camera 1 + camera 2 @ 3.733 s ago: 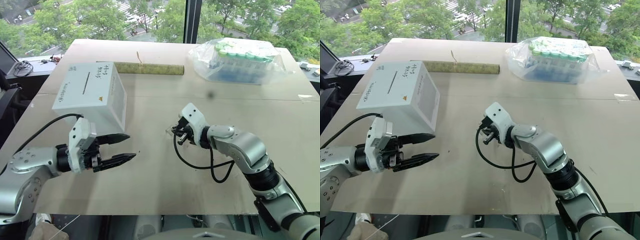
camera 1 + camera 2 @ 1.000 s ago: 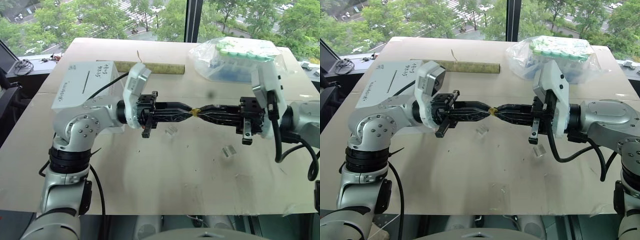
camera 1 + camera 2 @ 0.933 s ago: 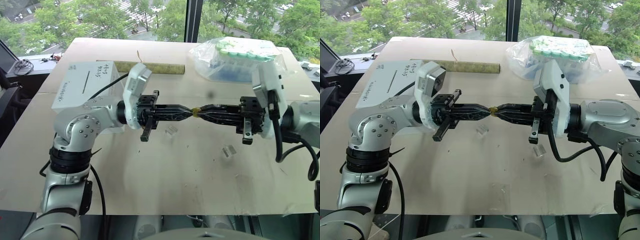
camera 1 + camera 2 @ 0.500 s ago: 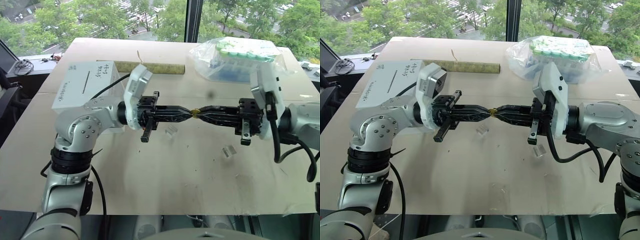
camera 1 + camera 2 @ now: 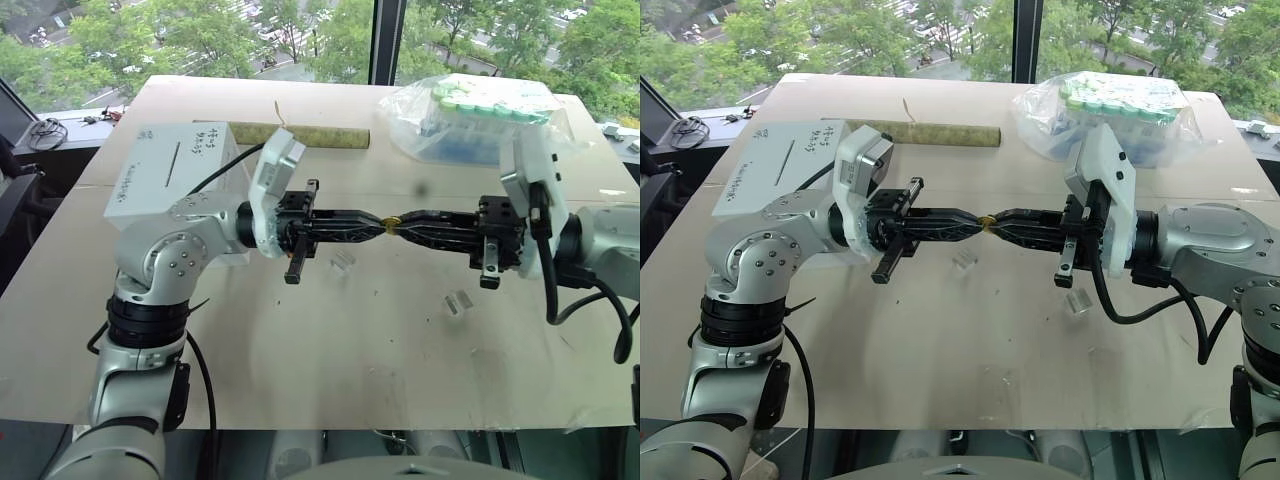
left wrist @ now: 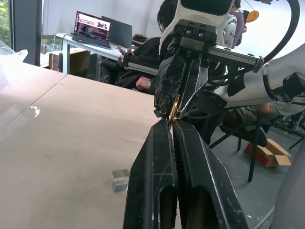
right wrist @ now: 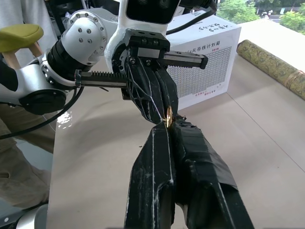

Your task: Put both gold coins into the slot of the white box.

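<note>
My left gripper point(image 5: 381, 221) and right gripper point(image 5: 404, 220) meet tip to tip in mid-air over the table's middle. Both are shut, and one small gold coin point(image 5: 392, 219) is pinched edge-on between the two sets of tips. The same coin point(image 6: 172, 108) shows in the left wrist view and again point(image 7: 168, 116) in the right wrist view. The white box point(image 5: 165, 185) stands at the back left behind my left arm, its dark slot point(image 5: 172, 158) on the top face beside black handwriting.
Two small clear holders point(image 5: 343, 262) point(image 5: 458, 303) lie on the tabletop below the grippers. A clear bag of green-capped tubes point(image 5: 480, 120) sits at the back right, with a yellowish roll point(image 5: 300, 136) behind the box. Seated people show beyond the table point(image 6: 143, 57).
Since the earliest frames both arms have risen from the table and met, and the left gripper has shut. Over the last second nothing has visibly moved.
</note>
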Robot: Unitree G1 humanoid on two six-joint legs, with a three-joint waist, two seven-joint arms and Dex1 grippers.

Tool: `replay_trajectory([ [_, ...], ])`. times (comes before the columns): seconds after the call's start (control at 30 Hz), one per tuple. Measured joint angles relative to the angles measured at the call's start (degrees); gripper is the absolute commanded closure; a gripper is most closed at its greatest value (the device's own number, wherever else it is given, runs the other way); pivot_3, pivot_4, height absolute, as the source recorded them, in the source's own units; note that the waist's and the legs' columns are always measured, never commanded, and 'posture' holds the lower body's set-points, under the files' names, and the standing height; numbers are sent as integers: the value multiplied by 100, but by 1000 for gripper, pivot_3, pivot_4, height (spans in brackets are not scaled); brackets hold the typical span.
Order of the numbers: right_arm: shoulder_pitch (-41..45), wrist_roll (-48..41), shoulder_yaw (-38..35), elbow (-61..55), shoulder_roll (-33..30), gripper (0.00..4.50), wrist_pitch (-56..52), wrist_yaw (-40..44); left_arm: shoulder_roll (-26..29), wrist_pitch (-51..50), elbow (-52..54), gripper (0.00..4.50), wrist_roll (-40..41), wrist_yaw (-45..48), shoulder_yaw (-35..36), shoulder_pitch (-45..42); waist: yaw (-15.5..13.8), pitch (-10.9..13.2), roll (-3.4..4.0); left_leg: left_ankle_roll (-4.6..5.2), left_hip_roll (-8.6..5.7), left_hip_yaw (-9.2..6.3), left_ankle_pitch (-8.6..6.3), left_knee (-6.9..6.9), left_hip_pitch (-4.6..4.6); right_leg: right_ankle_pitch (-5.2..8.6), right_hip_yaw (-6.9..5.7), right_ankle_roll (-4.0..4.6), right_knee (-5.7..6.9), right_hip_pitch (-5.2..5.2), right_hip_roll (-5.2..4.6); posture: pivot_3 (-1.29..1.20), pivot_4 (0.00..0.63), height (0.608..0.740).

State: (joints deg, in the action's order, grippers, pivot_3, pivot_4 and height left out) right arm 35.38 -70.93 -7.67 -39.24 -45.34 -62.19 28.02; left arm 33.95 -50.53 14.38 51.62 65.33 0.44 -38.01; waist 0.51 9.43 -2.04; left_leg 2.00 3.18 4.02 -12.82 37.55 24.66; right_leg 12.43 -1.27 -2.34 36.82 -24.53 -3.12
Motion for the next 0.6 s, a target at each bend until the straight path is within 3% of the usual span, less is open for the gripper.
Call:
replay_trajectory([
  [0.1,0,-7,0,0,-3,4500,0,-24,-14,24,0,4458,-35,30,0,2,0,0,0,0,0,0,0,0,0,0,0,0,0,0,0,0,150,740],
  [0.2,3,-68,53,-11,1,4500,2,-37,-59,32,-14,3583,-35,51,-33,-5,1,0,0,0,0,0,0,0,0,0,0,0,0,0,0,0,150,740],
  [0.27,2,-117,83,-15,-3,4500,-5,-40,-69,94,-79,2655,-124,14,-29,1,0,0,0,0,0,0,0,2,0,0,0,0,1,0,0,0,150,740],
  [0.6,2,-146,117,-15,-15,4500,-3,-88,-82,115,-115,2655,-203,50,-34,1,0,0,0,0,0,0,0,4,0,0,1,0,2,0,0,0,150,740],
])
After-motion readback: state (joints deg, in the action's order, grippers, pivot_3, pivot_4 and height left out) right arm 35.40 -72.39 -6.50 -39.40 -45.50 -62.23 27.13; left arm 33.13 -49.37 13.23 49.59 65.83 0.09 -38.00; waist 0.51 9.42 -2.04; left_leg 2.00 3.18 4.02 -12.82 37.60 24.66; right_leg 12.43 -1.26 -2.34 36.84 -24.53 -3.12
